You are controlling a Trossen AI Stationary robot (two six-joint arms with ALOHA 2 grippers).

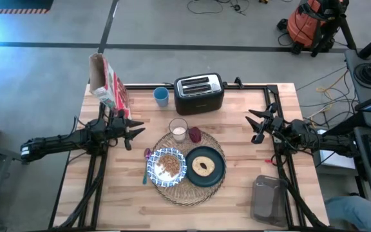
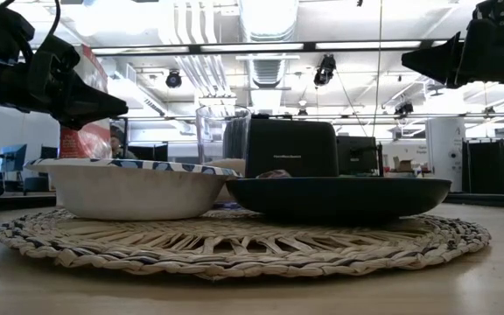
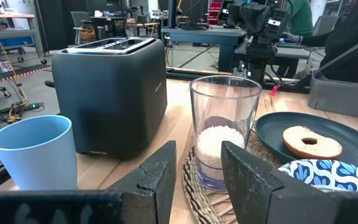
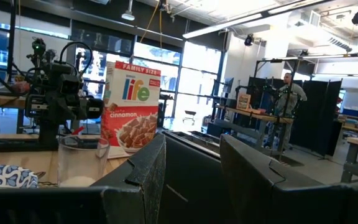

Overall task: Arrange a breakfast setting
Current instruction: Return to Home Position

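From where I stand, the left gripper [image 1: 134, 132] hangs over the 9 o'clock side of the counter [image 1: 102, 193], its fingers spread and holding nothing. Behind it, toward 11 o'clock, stands a cereal box [image 4: 131, 106] printed "FAMILY SIZE", "life" and "cinnamon". A blue cup [image 1: 161, 96] and a toaster [image 1: 199, 93] stand along the far edge near 12; the toaster's small lettering is too fine to read.

The setting sits mid-counter on the woven placemat [image 1: 192, 193]. The small spoon [image 1: 146, 164] lies at the mat's 9 o'clock edge, its long axis running roughly 12 to 6, just beside the patterned bowl [image 1: 172, 182]. The glass of white grains is at 11, the dark-red item [image 1: 194, 135] at 12, and the teal plate [image 1: 220, 169], carrying a bagel [image 1: 203, 165], at 4.

The right gripper [image 1: 252, 127] hangs over the 3 o'clock side, also spread and empty. A grey container [image 1: 268, 200] sits at the 5 o'clock corner.

The mat lies at about 4 o'clock from the left gripper and 8 o'clock from the right. The left gripper looks nearer, and the cereal box is its closest neighbour, so I judge that pulling back outward is the safe way.
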